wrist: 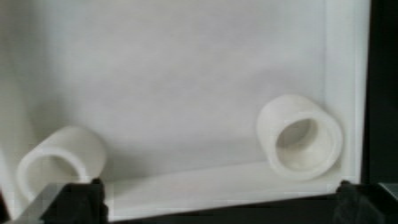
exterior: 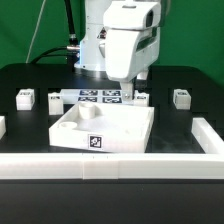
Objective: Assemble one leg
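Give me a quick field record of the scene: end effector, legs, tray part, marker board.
end effector: open, holding nothing, low by the tray part's far side
tray part: flat on the table, rim up, tag on its near wall
sockets: two round ones visible inside the tray part in the wrist view, both empty
left leg: loose on the table at the exterior view's left, untouched
right leg: loose on the table at the exterior view's right, untouched
marker board: flat behind the tray part
leg fitted: none yet

leg one (exterior: 25, 97) | leg two (exterior: 55, 100) | leg three (exterior: 181, 97) | small white tagged posts | all lying flat, sitting apart in a row on the black surface (exterior: 203, 84)
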{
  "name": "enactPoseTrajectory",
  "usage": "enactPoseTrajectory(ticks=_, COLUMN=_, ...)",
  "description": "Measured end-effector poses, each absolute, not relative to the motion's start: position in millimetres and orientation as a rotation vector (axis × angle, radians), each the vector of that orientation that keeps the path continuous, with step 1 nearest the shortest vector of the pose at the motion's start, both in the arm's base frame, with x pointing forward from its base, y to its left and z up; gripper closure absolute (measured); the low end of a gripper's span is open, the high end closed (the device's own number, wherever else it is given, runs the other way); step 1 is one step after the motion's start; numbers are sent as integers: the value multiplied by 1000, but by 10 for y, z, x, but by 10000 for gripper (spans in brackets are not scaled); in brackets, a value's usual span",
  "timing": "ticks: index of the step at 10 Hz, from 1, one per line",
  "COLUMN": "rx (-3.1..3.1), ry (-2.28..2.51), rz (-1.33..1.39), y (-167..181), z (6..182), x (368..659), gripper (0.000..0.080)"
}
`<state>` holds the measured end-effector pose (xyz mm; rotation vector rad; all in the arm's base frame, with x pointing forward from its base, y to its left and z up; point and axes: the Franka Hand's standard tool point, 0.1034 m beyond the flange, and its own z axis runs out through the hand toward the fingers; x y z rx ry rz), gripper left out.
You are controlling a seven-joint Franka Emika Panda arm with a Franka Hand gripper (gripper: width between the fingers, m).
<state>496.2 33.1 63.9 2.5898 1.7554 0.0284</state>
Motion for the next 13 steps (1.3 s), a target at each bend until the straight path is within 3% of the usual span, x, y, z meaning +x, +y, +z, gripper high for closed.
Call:
enactPoseTrajectory(ticks=4, rx=2561, ry=1836, rz=-8, y=181, z=400, x=4634, gripper=150)
enactPoseTrajectory(ticks=8, rx=2584, ry=1843, rz=-50, y=168, z=200, x=4513, gripper=150)
enactPoseTrajectory(ticks=13, rx=2601, ry=1829, rz=-56, y=117, z=124, x=4514, gripper=177)
